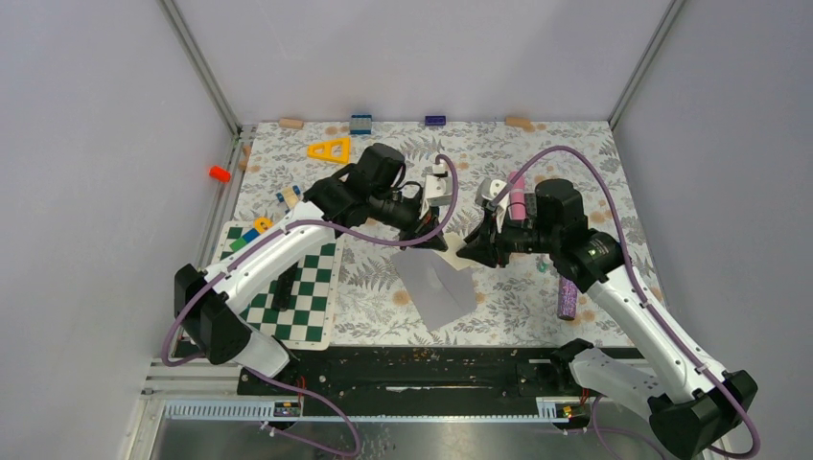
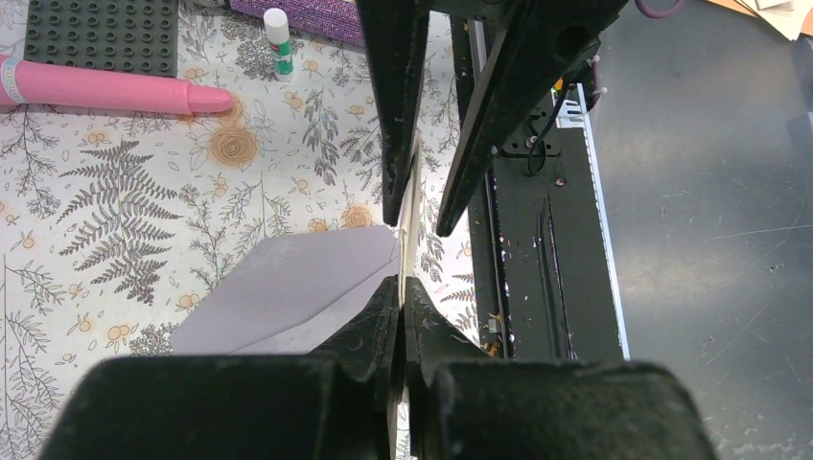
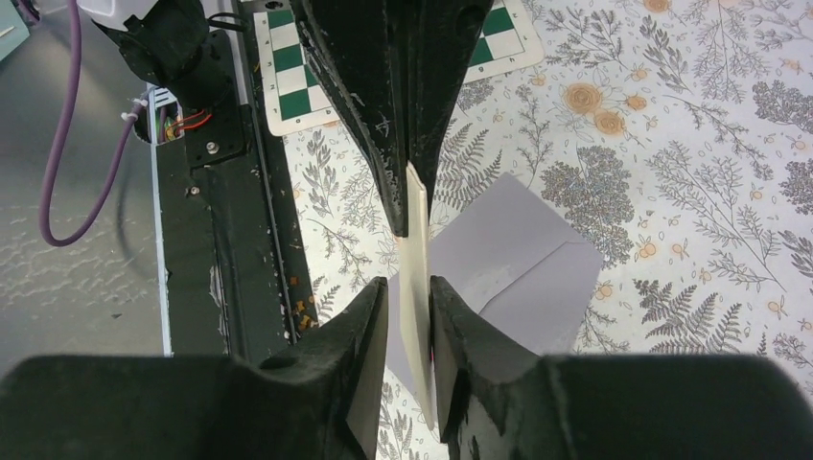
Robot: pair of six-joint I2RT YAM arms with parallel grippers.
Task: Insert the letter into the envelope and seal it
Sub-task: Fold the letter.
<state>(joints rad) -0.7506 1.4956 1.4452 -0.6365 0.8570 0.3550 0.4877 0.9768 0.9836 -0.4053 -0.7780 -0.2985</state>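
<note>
At frame centre the cream letter [image 3: 415,264] stands edge-on, its top pinched by the left gripper [image 3: 410,201], which reaches down from the upper edge. The right gripper [image 3: 407,292] straddles the letter's lower part, fingers slightly apart. The grey envelope [image 3: 522,259] lies flat on the floral table [image 3: 690,144], right of centre.

letter [image 3: 414,259]: edge-on, face hidden | envelope [image 2: 288,283]: part behind left pincer [image 2: 401,287] | pink marker [image 2: 105,91]: cut off left
</note>
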